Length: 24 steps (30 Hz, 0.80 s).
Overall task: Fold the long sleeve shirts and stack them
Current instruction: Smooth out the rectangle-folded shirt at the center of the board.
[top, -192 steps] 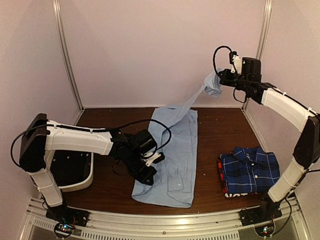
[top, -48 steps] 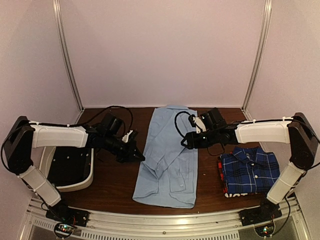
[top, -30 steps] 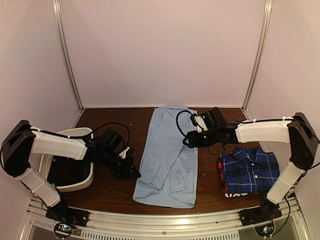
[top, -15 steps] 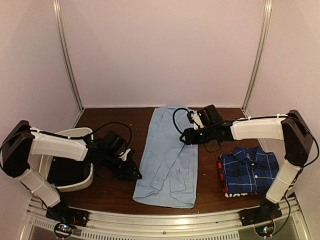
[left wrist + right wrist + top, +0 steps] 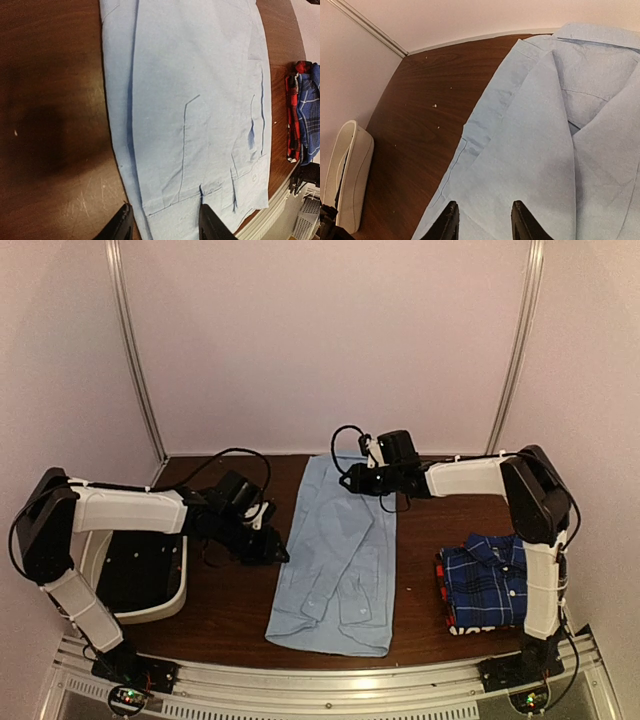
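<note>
Three shirts are in view. One light blue shirt lies flat on the table, folded in from the sides into a long strip with its collar at the far end. The other two are folded in a single stack: a blue plaid shirt on top and a red-and-black shirt under it, of which only an edge shows.

Two grippers are near the light blue one. The left gripper sits low just beside the shirt's left edge, about halfway along it. Its two fingers are parted, and its wrist view shows the hem end of the cloth lying loose past the tips, with nothing between them. The right gripper is over the far part of the same shirt, near the collar. Its jaws are also apart, the cloth lies flat beyond them, and no fold is seen pinched. The tips are above the fabric, not touching it.

From the right gripper, the two-shirt stack lies to the right and nearer the arm bases, well apart from the blue shirt. One white bin with a dark inside sits to the left of the left gripper.
</note>
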Motion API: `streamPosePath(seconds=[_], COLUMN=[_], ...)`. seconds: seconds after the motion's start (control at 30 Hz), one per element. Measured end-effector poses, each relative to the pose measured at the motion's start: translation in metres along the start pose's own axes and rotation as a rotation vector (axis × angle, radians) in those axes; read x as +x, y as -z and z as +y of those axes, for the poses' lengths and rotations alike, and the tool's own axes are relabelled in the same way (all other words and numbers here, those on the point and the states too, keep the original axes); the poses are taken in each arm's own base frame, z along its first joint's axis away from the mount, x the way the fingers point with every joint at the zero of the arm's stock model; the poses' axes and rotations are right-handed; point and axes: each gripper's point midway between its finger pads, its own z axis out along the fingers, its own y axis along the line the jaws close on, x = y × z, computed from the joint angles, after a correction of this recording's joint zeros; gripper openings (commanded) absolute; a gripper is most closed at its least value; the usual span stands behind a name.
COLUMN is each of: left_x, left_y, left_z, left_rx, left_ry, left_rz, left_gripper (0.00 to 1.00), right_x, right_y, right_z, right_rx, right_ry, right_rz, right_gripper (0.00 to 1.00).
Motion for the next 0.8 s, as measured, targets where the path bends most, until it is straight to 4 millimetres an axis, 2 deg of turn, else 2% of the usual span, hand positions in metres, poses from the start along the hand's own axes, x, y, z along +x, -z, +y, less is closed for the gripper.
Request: streamPosePath(seconds=[0.2,0.53,0.67,0.8], left_x=[-0.017,-0.014,-0.016,-0.021], left_y=[-0.015,-0.039,-0.039,-0.039], left_z=[-0.003,0.009,0.009,0.008], left_rx=[0.002,-0.004,0.002,0.007], left_ry=[-0.043,-0.034,-0.035,-0.033], left_rz=[-0.018,0.026,0.026,0.017], left_gripper=[0.44,0.43,0.43,0.43], right_x=[-0.018,-0.019,-0.013,-0.016], right_y=[-0.042,-0.1,-0.107,-0.107], right_z=[-0.029,-0.076,-0.085,-0.086], right_rx=[-0.069,-0.079,-0.065,-0.06], right_ry=[-0.102,-0.229,-0.25,-0.249], right_rz=[-0.024,-0.022,-0.006,-0.001], right_gripper=[0.35,0.32,0.32,0.32])
